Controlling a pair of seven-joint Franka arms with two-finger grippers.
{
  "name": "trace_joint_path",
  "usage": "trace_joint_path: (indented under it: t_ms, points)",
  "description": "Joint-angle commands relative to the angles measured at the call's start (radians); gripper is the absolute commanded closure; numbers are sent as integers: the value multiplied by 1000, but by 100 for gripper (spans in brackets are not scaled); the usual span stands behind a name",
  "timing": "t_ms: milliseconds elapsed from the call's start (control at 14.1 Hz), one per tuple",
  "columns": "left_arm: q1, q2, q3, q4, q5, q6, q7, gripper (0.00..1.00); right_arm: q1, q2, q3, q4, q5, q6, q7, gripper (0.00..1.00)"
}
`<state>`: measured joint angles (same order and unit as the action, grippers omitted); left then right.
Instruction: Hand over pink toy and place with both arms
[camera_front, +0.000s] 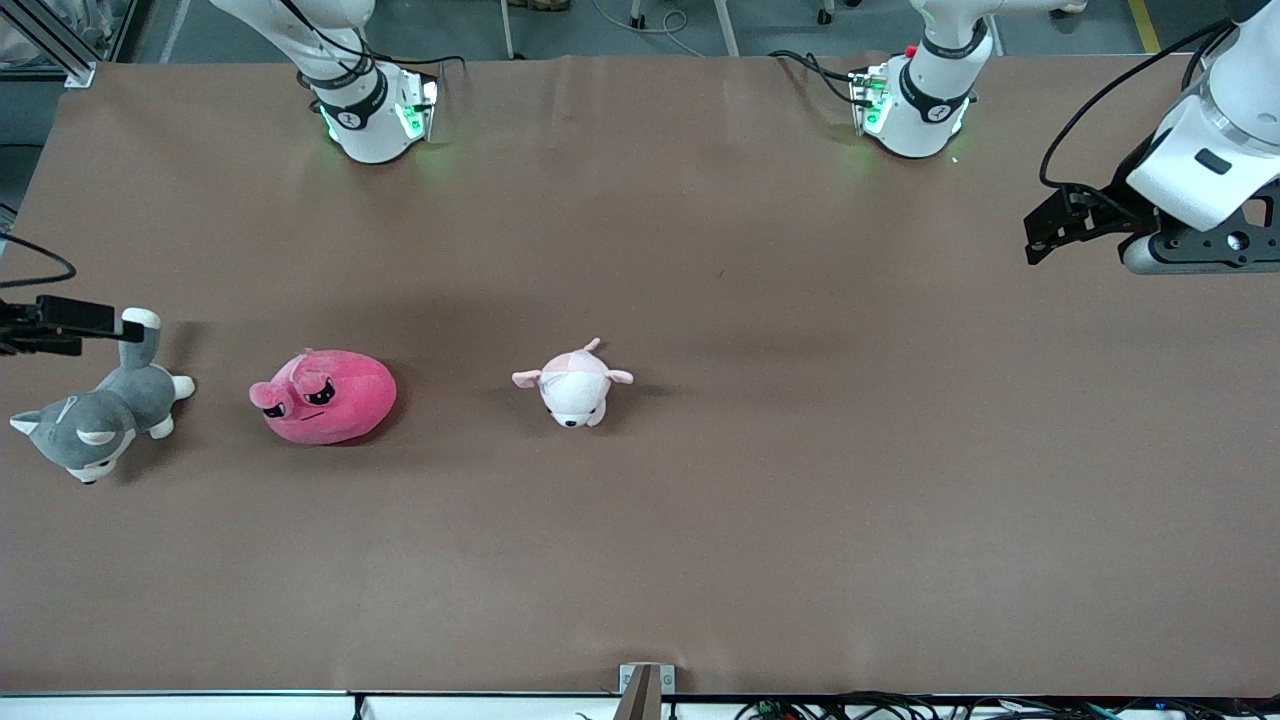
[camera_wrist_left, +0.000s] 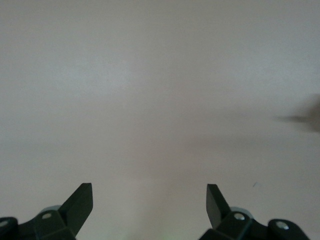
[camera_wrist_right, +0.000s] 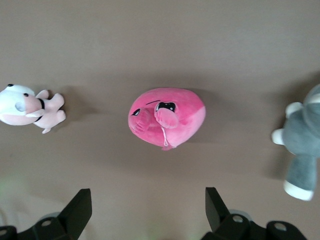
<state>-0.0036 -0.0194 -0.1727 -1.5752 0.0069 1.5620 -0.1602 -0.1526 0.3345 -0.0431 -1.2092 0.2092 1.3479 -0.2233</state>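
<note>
The pink toy (camera_front: 325, 398) lies on the brown table toward the right arm's end, between two other plush toys. It also shows in the right wrist view (camera_wrist_right: 167, 122), past the fingertips and apart from them. My right gripper (camera_front: 70, 322) is up in the air at the table's edge, over the husky plush, and only partly in the front view. In its wrist view it (camera_wrist_right: 148, 197) is open and empty. My left gripper (camera_front: 1035, 238) hangs over bare table at the left arm's end. It (camera_wrist_left: 149, 192) is open and empty.
A grey-and-white husky plush (camera_front: 95, 420) lies beside the pink toy toward the right arm's end and shows in the right wrist view (camera_wrist_right: 302, 145). A pale pink-and-white plush (camera_front: 573, 385) lies near the table's middle and shows there too (camera_wrist_right: 30, 107). A bracket (camera_front: 640, 688) sits at the table's near edge.
</note>
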Motion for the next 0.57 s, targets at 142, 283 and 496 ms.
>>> trace_joint_path:
  t_ms: [142, 283, 496]
  points:
    - [2, -16, -1, -16, -15, 10, 14, 0, 60, -61, 2, 19, -155, 28, 101, 0]
    - [2, -16, -1, -16, -15, 10, 14, 0, 87, -80, 2, 22, -185, 31, 119, 0]
    - [2, -16, -1, -16, -15, 12, 16, 0, 93, -119, -6, 22, -198, 92, 110, 0]
